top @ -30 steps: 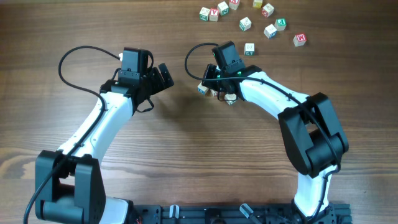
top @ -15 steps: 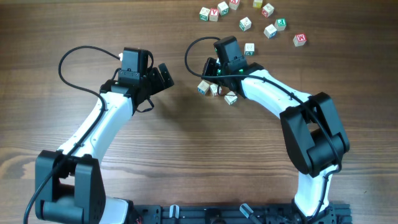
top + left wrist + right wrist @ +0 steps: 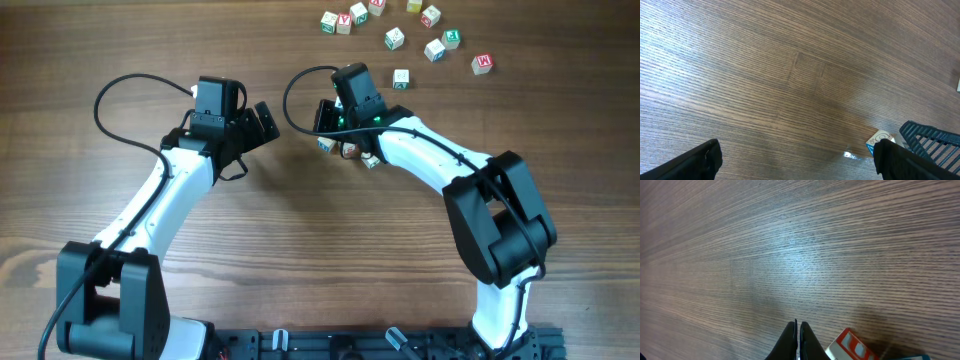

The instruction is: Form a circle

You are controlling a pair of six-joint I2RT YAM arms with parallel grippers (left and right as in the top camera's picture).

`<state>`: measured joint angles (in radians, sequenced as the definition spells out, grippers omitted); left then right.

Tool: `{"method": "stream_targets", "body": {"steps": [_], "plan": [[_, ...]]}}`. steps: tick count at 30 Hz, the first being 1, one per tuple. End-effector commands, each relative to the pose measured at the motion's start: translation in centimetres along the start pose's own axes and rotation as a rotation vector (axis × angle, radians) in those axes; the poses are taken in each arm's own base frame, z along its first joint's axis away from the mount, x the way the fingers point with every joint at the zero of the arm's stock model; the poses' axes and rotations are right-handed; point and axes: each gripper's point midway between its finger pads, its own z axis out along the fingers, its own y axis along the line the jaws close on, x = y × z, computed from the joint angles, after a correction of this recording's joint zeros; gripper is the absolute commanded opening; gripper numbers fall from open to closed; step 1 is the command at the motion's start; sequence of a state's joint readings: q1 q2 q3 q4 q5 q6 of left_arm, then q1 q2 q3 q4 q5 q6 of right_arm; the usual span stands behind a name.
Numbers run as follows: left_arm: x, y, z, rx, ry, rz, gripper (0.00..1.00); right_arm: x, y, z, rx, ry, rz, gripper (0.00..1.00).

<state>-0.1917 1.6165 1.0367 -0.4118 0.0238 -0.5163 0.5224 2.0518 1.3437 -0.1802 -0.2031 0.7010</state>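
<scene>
- While the right gripper (image 3: 326, 120) hangs pinched shut with nothing between its tips, the circle (image 3: 347, 151) sits just below and behind it, toward its own arm.
- That circle is a clump of three letter cubes, with small gaps between them. From overhead it reads more as a short slanted row than a ring.
- The blue-faced cube (image 3: 325, 143) is the end nearest the fingertips, and the other two trail back under the white forearm.
- On the right wrist camera, a red-lettered cube (image 3: 852, 347) shows just beside the closed tips, off to their right. I can't tell whether it touches them.
- The left gripper (image 3: 265, 121) is spread wide and empty, near the far side of the blue-faced cube. On its own camera that cube peeks in beside its right-hand finger (image 3: 910, 160).
- The right arm looks clearly nearer, so I'd call the next nudge its job.
- The row's long axis runs back along that arm, so a push straight along it would probably just slide the clump. A sideways push on an end cube seems likelier to bend it round.
- Loose letter cubes (image 3: 437, 47) lie well beyond the right wrist, apart from the clump.
</scene>
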Motion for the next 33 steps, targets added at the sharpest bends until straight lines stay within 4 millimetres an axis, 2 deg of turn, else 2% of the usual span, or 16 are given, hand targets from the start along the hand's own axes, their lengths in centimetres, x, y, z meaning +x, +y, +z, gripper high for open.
{"method": "stream_targets", "body": {"steps": [1,17,33], "plan": [[-0.3,-0.2,-0.6,0.011,-0.015,0.016,1.0,0.3,0.8,0.5,-0.02,0.012,-0.034,0.05],[-0.3,-0.2,-0.6,0.011,-0.015,0.016,1.0,1.6,0.5,0.7,0.018,0.046,-0.039,0.05],[-0.3,-0.2,-0.6,0.011,-0.016,0.016,1.0,1.9,0.0,0.6,0.043,0.054,-0.031,0.05]]}}
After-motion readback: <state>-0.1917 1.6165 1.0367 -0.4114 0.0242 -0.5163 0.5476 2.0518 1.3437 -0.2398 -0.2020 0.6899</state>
